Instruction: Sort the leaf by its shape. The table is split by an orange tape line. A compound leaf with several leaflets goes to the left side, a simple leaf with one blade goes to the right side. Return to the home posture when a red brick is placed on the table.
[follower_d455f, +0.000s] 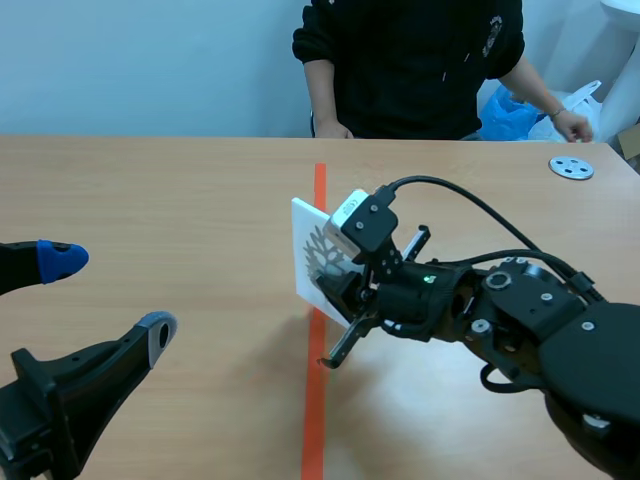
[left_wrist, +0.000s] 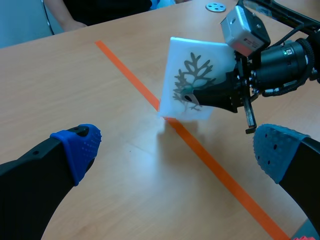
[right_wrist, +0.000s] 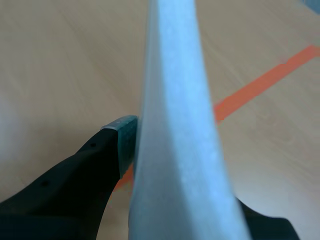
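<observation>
A white card (follower_d455f: 308, 240) printed with a dark, many-branched leaf stands on edge over the orange tape line (follower_d455f: 318, 330). My right gripper (follower_d455f: 338, 285) is shut on it, one finger on each face. From the left wrist view the leaf side of the card (left_wrist: 192, 75) faces me, and the right gripper (left_wrist: 195, 98) grips its lower part. In the right wrist view the card (right_wrist: 172, 125) appears edge-on, with one pad (right_wrist: 126, 137) pressed against it. My left gripper (follower_d455f: 105, 297) is open near the table's front left, holding nothing, its fingers wide apart (left_wrist: 175, 145).
A person (follower_d455f: 410, 60) sits across the table with hands near its far edge. A small grey metal disc (follower_d455f: 571, 168) lies at the far right, also seen in the left wrist view (left_wrist: 215, 6). A blue bag (follower_d455f: 508, 112) sits behind the table.
</observation>
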